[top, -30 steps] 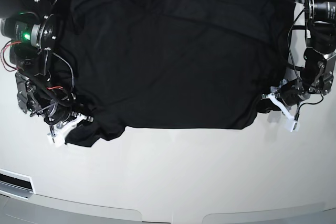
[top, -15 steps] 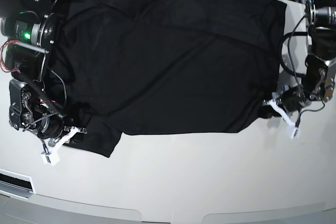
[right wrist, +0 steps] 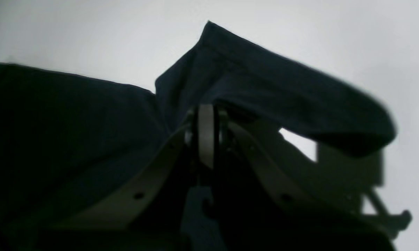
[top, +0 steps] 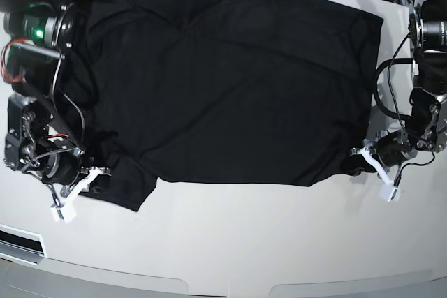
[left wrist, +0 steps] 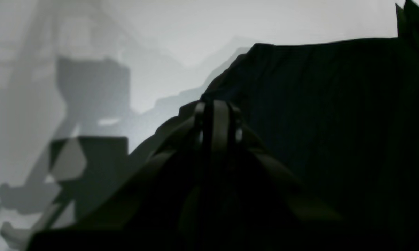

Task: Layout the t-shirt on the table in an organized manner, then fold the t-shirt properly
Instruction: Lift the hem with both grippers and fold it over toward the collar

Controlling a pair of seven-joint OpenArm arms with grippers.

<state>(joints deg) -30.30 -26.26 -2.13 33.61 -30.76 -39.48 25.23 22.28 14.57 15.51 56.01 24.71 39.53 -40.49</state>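
Spreading the t-shirt (top: 223, 82) flat on the counter (top: 230, 242) seemed the step: left end effector (top: 369, 159) and right end effector (top: 94, 174), both clamped on opposite corners, needed even outward tension.

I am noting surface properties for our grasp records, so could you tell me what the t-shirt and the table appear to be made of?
The t-shirt: soft matte black fabric, probably a cotton knit; it lies in shallow creases and drapes limply where pinched. The table: a hard, smooth white top with a glossy finish, perhaps laminate or lacquered board; the left wrist view shows dim reflections on it.
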